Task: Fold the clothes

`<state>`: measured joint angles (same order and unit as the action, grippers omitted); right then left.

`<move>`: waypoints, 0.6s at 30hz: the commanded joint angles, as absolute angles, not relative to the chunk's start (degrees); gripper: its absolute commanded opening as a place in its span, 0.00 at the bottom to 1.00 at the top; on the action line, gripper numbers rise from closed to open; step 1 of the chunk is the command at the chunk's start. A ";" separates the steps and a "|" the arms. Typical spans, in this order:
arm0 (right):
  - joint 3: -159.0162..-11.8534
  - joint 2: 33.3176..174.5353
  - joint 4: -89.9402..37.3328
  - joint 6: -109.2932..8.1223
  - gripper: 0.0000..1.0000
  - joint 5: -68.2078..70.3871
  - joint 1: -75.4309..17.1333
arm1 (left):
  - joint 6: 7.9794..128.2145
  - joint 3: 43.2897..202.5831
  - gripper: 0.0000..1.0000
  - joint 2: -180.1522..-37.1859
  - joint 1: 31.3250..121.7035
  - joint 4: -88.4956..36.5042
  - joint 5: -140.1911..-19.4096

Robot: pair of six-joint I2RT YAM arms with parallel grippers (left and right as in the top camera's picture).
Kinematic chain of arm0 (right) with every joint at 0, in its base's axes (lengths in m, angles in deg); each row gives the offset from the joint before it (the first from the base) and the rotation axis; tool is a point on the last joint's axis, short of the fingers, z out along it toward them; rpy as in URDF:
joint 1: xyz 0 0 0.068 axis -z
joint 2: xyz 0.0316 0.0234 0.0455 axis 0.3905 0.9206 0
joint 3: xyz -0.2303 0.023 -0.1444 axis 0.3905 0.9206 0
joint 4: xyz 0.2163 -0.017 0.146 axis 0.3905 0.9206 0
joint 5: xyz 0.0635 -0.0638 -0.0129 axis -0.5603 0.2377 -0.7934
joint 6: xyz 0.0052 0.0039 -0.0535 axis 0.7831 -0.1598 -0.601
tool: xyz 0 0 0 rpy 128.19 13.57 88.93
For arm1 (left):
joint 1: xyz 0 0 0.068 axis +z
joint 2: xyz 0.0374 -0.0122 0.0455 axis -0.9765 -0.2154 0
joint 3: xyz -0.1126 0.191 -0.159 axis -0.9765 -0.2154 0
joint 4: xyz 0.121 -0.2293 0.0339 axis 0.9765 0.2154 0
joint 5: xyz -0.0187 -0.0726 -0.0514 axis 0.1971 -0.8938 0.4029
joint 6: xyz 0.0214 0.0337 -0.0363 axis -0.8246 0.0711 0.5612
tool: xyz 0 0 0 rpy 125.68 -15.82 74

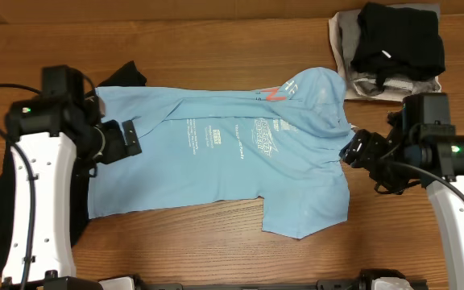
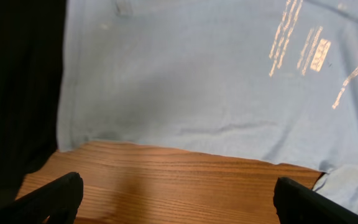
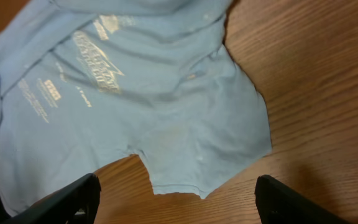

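Currently light blue short-sleeved T-shirt [image 1: 216, 173] lies partly folded; left gripper [image 1: 131, 138] and right gripper [image 1: 350, 150] both spread wide, empty; next move likely needs pinching its near edge.

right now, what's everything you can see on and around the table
T-shirt: one, light blue with white and red-orange print, spread out mid-table
black top: one, black, left end of the table, partly hidden by the left arm
folded pile: one, a black piece on grey and white ones, far right corner
table: one, brown wood, under everything
arms: two, white and black, left arm and right arm at the table's ends
left gripper: one, black, open, at the T-shirt's left edge
right gripper: one, black, open, at the T-shirt's right edge
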<state>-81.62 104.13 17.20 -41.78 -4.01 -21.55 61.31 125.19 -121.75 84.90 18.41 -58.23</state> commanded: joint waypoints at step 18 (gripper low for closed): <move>-78.98 103.35 14.40 -40.68 0.86 -0.91 -21.79 | 93.24 94.15 0.95 -120.46 75.39 3.76 -43.85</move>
<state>-79.00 104.13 14.71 -40.79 -2.31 -21.55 82.86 98.04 -121.44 75.39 5.03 -52.06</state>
